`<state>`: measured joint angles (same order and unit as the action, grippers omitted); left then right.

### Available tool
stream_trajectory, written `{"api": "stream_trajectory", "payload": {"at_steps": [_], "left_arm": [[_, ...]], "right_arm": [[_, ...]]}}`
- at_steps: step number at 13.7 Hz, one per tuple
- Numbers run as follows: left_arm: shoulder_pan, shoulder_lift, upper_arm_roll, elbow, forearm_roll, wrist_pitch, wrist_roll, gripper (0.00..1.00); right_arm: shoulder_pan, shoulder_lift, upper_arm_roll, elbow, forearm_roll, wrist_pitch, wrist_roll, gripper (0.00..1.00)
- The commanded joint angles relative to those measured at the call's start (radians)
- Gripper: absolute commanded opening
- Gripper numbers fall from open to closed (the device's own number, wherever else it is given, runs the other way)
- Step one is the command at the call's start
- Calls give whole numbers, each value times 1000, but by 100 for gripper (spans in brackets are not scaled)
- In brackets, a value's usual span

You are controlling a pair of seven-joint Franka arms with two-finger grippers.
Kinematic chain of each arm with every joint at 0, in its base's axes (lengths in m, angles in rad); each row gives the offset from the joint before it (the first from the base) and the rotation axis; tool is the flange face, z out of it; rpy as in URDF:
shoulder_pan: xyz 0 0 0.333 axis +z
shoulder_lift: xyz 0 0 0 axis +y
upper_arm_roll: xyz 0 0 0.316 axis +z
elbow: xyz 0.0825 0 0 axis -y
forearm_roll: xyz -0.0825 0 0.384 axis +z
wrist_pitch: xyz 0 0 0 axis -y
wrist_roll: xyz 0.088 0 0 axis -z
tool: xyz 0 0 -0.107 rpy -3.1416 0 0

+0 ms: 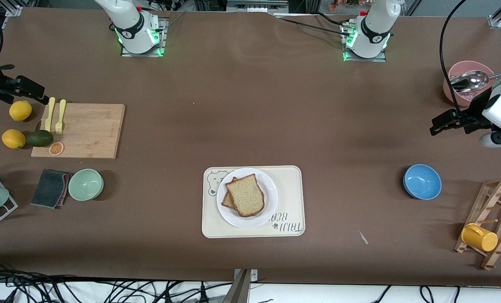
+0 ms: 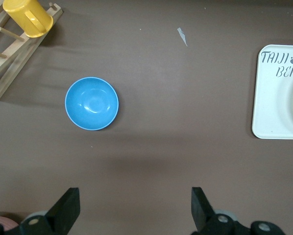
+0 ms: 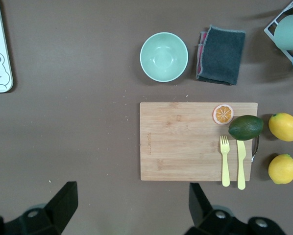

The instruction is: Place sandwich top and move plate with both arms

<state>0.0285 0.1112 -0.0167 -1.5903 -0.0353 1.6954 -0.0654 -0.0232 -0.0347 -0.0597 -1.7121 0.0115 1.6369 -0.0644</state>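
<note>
Sandwich top (image 1: 245, 195) lay on plate (image 1: 267, 208) in tray (image 1: 290, 202), hiding most of a lower slice (image 1: 227, 202). Left tool (image 2: 135, 208) hung open near blue bowl (image 2: 91, 103); right tool (image 3: 132, 205) hung open by the board (image 3: 185, 142), both cut off.

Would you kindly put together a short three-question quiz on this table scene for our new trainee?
1. True or false: the sandwich top lies on the plate.
2. What does the plate rest on? A) the cutting board B) the tray C) bare table
3. Fill in: the left gripper hangs over bare table near the ____ bowl.

Key: 1 true; 2 B; 3 blue. Both grippers, the right gripper included, are open and hold nothing.
</note>
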Motion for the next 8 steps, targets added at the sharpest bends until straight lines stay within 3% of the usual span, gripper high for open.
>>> {"api": "stream_trajectory", "payload": {"at_steps": [1, 8], "left_arm": [[10, -8, -16, 10, 37, -2, -13, 100], [10, -8, -20, 10, 40, -2, -19, 100]], "right_arm": [[0, 9, -2, 25, 16, -20, -15, 100], [0, 9, -2, 25, 15, -20, -15, 100]]}}
